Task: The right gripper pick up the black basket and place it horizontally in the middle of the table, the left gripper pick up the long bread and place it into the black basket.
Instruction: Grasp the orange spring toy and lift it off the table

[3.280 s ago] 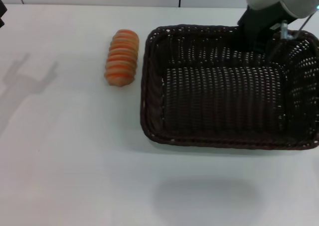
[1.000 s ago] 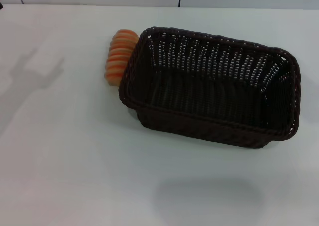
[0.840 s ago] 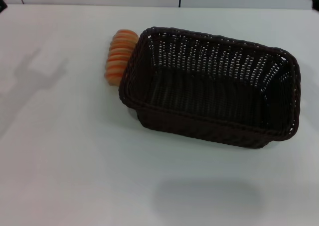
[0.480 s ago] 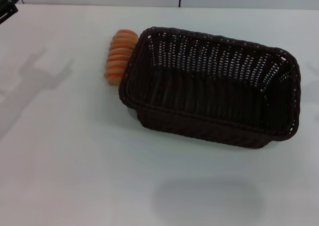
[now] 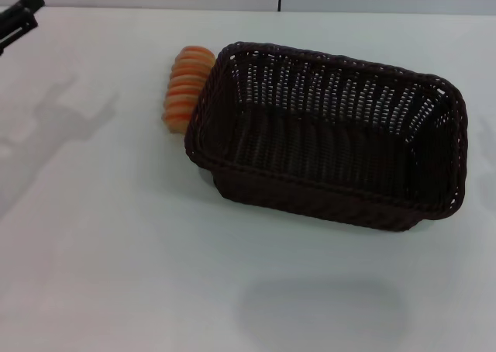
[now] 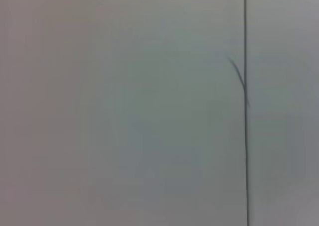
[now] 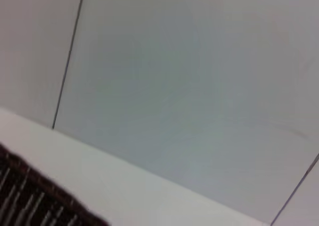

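Bread is the next job. The small orange-tan ridged long bread (image 5: pixel 188 89) lies on the plain white table (image 5: pixel 101 243), and its right side is touching or almost touching the left end of the big dark brown-black woven wicker basket (image 5: pixel 329 135). That black basket sits flat near the middle of the table, turned a little so it is not quite straight. Nothing is inside it yet. A corner of its rim (image 7: pixel 35 198) also shows in the right wrist view.

The left gripper (image 5: pixel 17 20) shows only as thin black fingertips at the far left corner of the table, well apart from the bread. It holds nothing, and its fingers are spread wide. Its grey shadow (image 5: pixel 66 123) falls on the table to the left of the bread. The left wrist view shows only a plain pale wall. The right gripper is not in view anywhere.

To do this step well, I think the left gripper should come over the bread from above and close across its short sides, gently, since bread is soft. The basket is so close that a finger could bump the rim, so it may help to grab nearer the far end. Then lift it clear over the rim and lower it into the middle.
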Tool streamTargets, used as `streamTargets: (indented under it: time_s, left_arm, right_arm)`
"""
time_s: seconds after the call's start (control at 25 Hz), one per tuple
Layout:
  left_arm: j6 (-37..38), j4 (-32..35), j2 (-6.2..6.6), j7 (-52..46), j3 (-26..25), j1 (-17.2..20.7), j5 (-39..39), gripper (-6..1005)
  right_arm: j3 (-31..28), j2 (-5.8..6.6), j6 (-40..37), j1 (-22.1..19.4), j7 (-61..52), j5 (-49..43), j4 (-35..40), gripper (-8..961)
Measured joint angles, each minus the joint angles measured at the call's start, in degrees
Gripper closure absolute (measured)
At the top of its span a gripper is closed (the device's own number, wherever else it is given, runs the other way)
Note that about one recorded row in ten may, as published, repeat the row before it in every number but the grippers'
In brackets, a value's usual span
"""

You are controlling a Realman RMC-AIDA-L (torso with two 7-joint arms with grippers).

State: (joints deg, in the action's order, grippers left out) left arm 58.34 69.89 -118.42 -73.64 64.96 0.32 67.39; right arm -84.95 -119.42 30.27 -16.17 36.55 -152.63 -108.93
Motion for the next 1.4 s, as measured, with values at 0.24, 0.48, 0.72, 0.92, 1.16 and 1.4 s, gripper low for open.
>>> streamTargets:
  time_s: [0.24, 0.48, 0.72, 0.92, 1.16, 1.4]
  left_arm:
    - [-2.3, 3.6, 0.0, -2.5, 1.2, 0.2, 5.1, 148]
    - [-2.4, 5.5, 0.12, -4.1, 1.2, 0.5, 6.2, 148]
    - [-2.5, 8.1, 0.11, -7.5, 1.2, 1.2, 8.9, 148]
    - [-2.9, 9.3, 0.17, -10.2, 1.2, 1.1, 10.1, 148]
    - [-4.0, 10.4, 0.18, -14.4, 1.5, -2.1, 15.7, 148]
    - [-4.5, 7.9, 0.4, -21.8, 0.2, -7.3, 18.2, 148]
  right_arm:
    - [7.8, 0.09, -8.2, -5.5, -3.8, -8.9, 0.9, 453]
    - [14.4, 0.03, -35.3, -14.8, -3.5, -14.2, 9.8, 476]
    - [17.3, 0.42, -60.0, -18.3, -2.6, -14.4, 20.3, 477]
    - [19.8, 2.76, -75.4, -20.2, -8.6, -14.5, 25.3, 477]
    - [25.6, 8.94, -86.4, -21.7, -13.6, -14.6, 28.2, 477]
    - [29.4, 11.12, -94.6, -22.2, -13.3, -14.6, 33.1, 477]
